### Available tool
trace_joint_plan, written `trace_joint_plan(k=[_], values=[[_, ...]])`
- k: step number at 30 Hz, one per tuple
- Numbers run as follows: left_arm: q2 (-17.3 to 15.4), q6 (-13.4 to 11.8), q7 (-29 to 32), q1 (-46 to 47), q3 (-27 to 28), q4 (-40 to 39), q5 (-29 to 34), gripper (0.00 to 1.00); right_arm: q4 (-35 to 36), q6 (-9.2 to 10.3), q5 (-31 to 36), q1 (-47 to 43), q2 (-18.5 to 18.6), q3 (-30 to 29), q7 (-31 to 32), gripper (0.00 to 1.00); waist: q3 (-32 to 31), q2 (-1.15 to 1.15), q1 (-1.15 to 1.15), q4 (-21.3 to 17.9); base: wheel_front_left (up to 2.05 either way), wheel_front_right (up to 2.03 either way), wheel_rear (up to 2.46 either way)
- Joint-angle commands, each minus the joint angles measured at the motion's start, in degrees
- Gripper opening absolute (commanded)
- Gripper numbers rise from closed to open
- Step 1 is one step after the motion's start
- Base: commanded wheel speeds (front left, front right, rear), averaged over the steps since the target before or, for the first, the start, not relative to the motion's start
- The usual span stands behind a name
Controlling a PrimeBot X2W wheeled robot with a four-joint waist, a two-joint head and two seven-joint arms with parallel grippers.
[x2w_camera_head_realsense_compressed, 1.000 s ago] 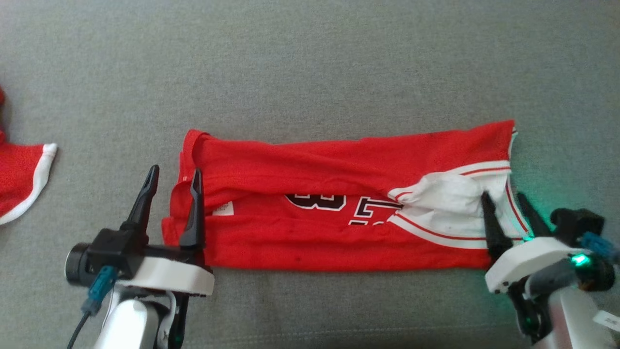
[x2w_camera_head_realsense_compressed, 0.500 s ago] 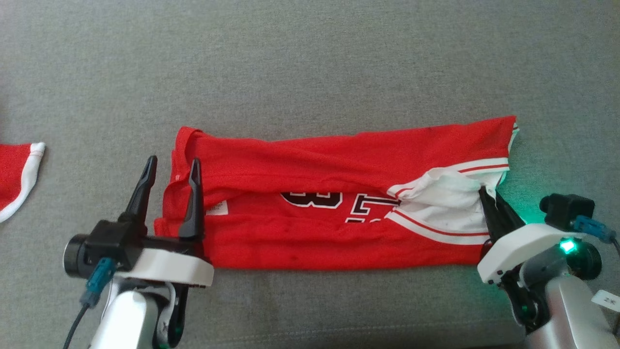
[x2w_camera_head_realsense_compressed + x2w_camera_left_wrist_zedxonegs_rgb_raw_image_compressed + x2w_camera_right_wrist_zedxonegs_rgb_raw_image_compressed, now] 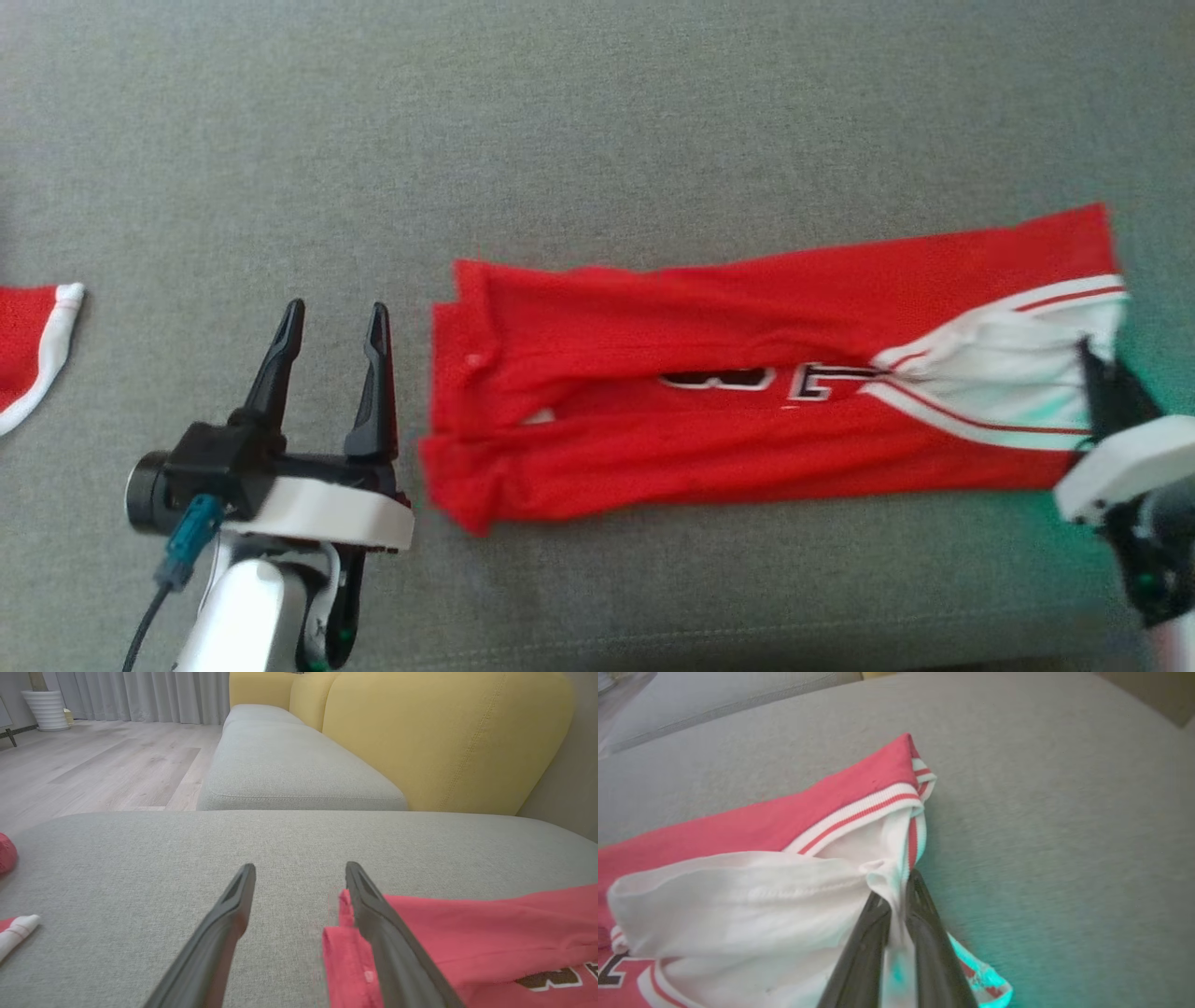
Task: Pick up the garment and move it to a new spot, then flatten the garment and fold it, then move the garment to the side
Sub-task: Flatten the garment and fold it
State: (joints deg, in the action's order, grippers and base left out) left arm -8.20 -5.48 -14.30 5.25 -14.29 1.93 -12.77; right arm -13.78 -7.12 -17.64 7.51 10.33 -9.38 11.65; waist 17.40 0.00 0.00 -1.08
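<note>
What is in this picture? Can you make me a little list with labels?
Surface: grey fabric cushion
Garment: red and white mesh jersey, folded into a long strip
Right gripper: shut on the jersey's white end
Left gripper: open, beside the jersey's red end
Far left: second red and white cloth

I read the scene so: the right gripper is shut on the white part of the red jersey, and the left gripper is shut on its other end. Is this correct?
Not quite. The left gripper is open, beside the end of the jersey, gripping nothing; the head view shows this. The right gripper is indeed shut on the white part.
</note>
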Motion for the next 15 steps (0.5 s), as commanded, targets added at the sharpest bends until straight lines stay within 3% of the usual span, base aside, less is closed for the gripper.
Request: trace_joint_plan(k=[1,8,15], values=[[-0.2,0.1,-0.7,1.7,2.0,-1.7,-0.3,1.00,2.2,-0.36,-0.1,-0.5,2.4,-0.9,0.3,0.00,-0.3,0.00,0.00,0.1,0.00,0.00,0.00],[0.1,0.1,-0.7,1.2,2.2,-1.6,-0.3,1.00,8.3,-0.36,1.0,-0.8,2.6,-0.4,2.3,0.00,-1.5,0.00,0.00,-0.1,0.00,0.00,0.00],[0.3,0.5,-0.7,0.8,1.8,-0.9,-0.4,1.00,22.4,-0.36,2.8,0.7,0.4,9.1,8.8,0.00,-2.8,0.00,0.00,-0.3,0.00,0.00,0.00]])
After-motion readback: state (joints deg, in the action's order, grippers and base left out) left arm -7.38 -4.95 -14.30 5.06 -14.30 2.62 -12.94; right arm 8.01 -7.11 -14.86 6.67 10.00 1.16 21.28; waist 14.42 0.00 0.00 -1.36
